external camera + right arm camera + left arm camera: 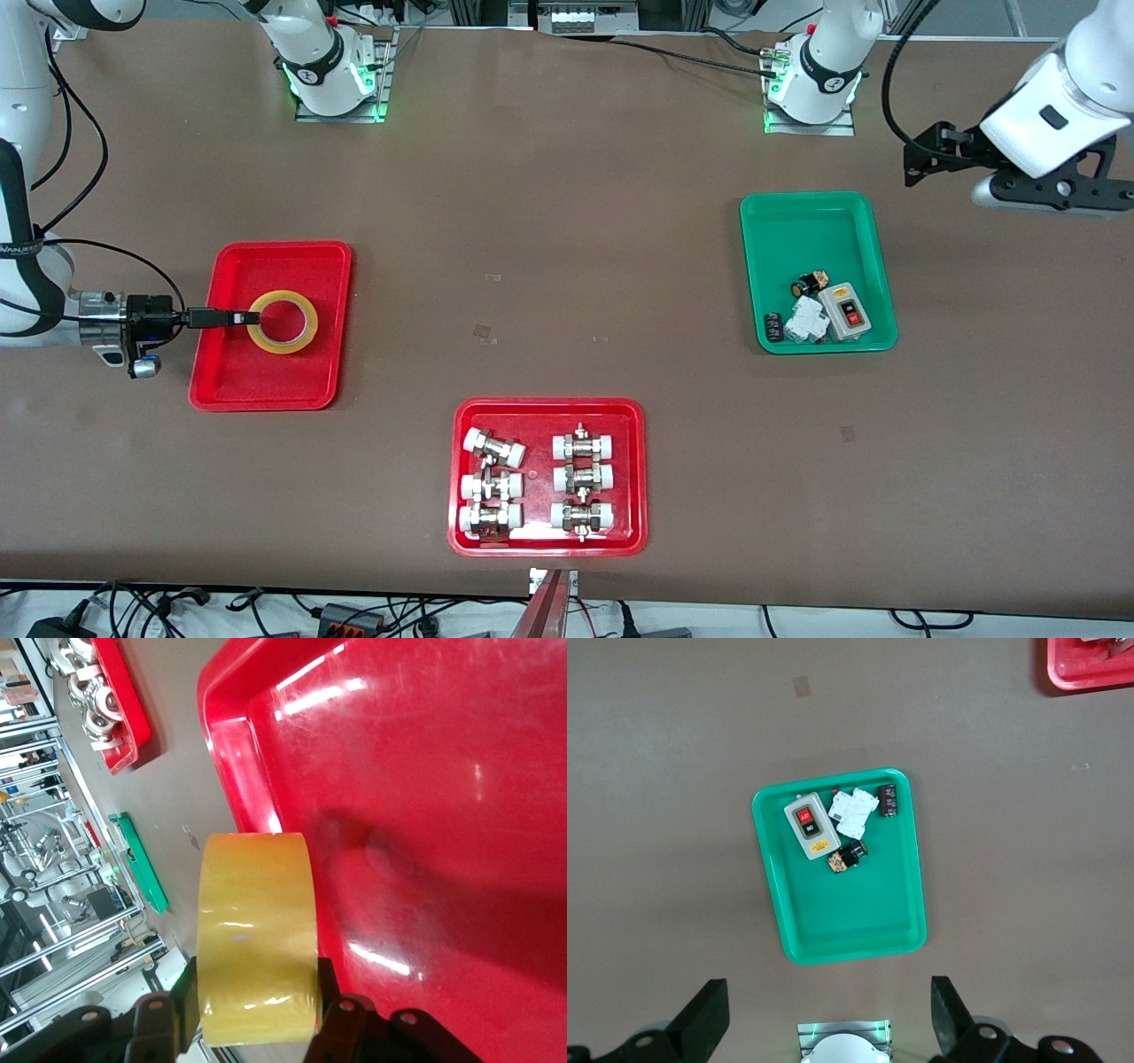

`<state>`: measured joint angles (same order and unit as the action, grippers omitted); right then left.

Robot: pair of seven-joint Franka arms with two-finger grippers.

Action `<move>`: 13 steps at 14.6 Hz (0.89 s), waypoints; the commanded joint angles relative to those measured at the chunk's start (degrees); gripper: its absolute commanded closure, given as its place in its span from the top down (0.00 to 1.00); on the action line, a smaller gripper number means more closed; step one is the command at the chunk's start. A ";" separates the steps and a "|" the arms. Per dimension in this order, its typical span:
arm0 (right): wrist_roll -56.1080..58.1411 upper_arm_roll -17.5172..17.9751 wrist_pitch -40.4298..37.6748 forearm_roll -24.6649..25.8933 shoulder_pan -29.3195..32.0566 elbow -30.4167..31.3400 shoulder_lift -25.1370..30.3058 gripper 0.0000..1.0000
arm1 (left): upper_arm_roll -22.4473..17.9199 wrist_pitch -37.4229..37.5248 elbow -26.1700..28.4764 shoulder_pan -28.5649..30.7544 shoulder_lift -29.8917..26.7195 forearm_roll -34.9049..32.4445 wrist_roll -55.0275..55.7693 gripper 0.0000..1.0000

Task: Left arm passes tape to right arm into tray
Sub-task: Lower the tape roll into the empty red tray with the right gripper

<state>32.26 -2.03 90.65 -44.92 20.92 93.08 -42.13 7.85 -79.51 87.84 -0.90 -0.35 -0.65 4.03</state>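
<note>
The yellow tape (283, 347) is held flat over the middle of the plain red tray (266, 383), toward the right arm's end of the table. My right gripper (239, 317) is shut on the roll's side, one finger on each flat face. In the right wrist view the tape (257, 921) sits between my fingers (330, 997) well above the tray floor (425, 815), casting a shadow. My left gripper (912, 164) is open and empty, raised above the table near the green tray; its own view (824, 1014) shows nothing between the fingers.
A green tray (815, 230) with a switch box and small parts lies toward the left arm's end, also in the left wrist view (833, 921). A red tray of white-capped metal fittings (549, 409) sits nearest the front camera.
</note>
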 commanded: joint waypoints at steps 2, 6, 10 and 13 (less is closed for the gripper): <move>2.98 1.24 -1.79 1.59 2.28 -0.89 -1.28 0.38 | -3.10 -2.32 1.98 -0.24 -1.58 0.82 -0.60 1.00; 2.37 1.15 -1.88 1.85 2.46 -0.89 -1.20 1.00 | -3.46 -2.58 1.89 0.46 -1.84 3.64 0.54 1.00; 2.11 1.15 -0.39 5.45 0.79 -0.89 -0.76 1.00 | -3.63 -8.28 2.68 0.55 -2.02 2.67 3.80 1.00; 2.19 1.15 0.31 5.63 0.44 -0.89 -0.84 1.00 | -3.54 -8.48 2.42 0.72 -1.75 2.58 3.09 1.00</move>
<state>34.33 -1.29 90.86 -40.16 21.43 92.59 -43.40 4.40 -87.18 88.69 -0.41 -0.63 1.88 7.19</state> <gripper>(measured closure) 0.000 0.000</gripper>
